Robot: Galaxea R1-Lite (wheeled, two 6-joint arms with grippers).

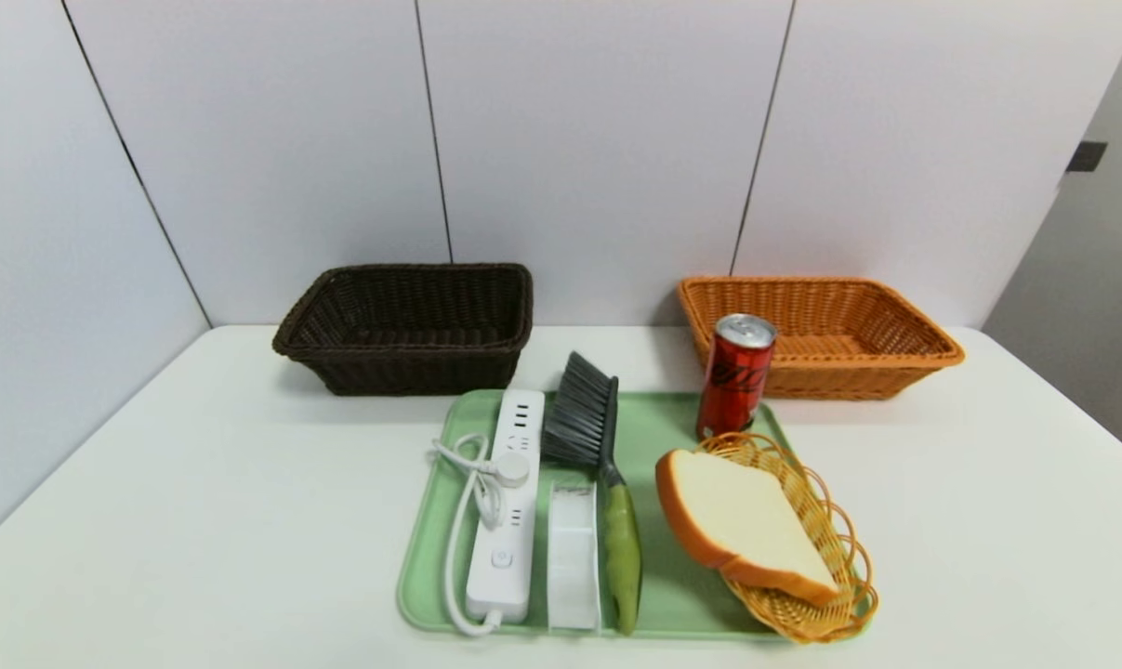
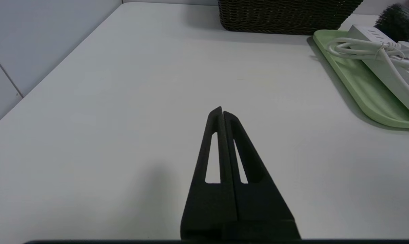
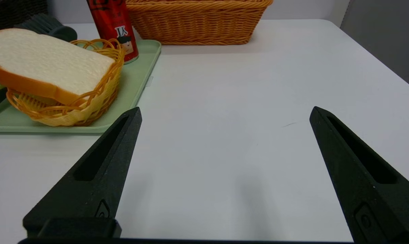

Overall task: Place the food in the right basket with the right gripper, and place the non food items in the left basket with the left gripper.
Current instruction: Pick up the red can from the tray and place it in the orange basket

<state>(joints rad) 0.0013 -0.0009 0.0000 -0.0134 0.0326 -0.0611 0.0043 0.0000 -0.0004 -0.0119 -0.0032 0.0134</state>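
On a green tray (image 1: 672,595) lie a white power strip (image 1: 508,506) with coiled cord, a grey brush with a green handle (image 1: 593,465), a clear white box (image 1: 573,553), a red can (image 1: 736,376) standing upright, and a bread slice (image 1: 742,520) in a small wicker dish (image 1: 825,557). Behind stand the dark left basket (image 1: 410,325) and the orange right basket (image 1: 816,334). My left gripper (image 2: 222,112) is shut and empty over bare table left of the tray. My right gripper (image 3: 225,113) is open and empty, right of the tray, near the bread (image 3: 45,64). Neither arm shows in the head view.
White wall panels close off the back and the left side of the white table (image 1: 198,520). A grey wall or door stands at the right (image 1: 1081,307). The tray fills the table's middle front.
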